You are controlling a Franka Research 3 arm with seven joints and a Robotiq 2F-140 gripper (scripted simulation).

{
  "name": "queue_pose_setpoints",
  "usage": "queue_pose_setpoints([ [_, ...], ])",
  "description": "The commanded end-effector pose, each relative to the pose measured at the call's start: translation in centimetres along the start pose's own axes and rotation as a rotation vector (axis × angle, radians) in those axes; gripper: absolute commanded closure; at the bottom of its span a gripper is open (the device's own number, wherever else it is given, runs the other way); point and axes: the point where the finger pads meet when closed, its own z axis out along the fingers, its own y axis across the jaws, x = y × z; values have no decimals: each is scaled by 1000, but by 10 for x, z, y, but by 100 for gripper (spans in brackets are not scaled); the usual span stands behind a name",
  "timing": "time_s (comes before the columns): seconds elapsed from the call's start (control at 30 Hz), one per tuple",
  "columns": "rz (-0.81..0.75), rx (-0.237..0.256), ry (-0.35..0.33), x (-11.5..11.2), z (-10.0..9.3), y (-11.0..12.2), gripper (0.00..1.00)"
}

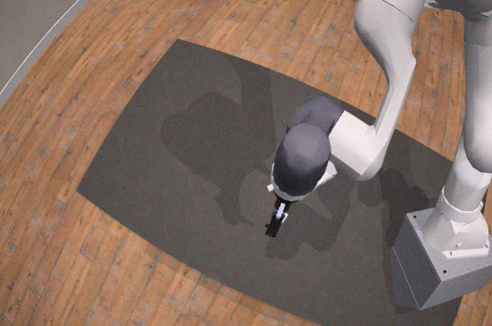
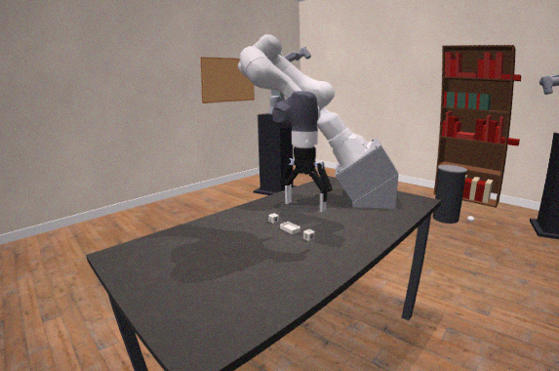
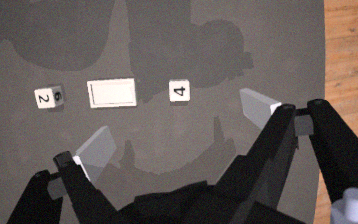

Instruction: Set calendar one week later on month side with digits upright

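Observation:
The white tray (image 2: 290, 227) (image 3: 112, 93) lies flat on the table with no cube in it. One white cube (image 2: 273, 218) (image 3: 44, 98) stands apart from the tray, 2 on top and a 6 or 9 on the side toward the tray. The other cube (image 2: 308, 235) (image 3: 179, 90) stands beyond the tray's opposite end, 4 on top. Both top digits lie turned sideways in the wrist view. My gripper (image 2: 305, 200) (image 3: 175, 120) is open and empty, above the table and off to one side of the row. The arm hides cubes and tray in the top view. No month name is readable.
The dark table (image 1: 156, 206) (image 2: 187, 303) carries the arm's grey base block (image 1: 448, 279) (image 2: 373, 181) at one end. Arm shadows fall across the table around the row. A table edge with wooden floor (image 3: 342, 60) beyond shows at the wrist view's right.

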Motion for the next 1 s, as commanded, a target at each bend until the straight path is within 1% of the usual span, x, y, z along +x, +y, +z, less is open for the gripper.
queue_pose_setpoints([
  [0.0,174,15,-9,5,7,5,0],
  [0.33,226,12,4,11,13,11,0],
  [0.37,226,12,4,11,13,11,72],
  [0.97,226,12,4,11,13,11,72],
])
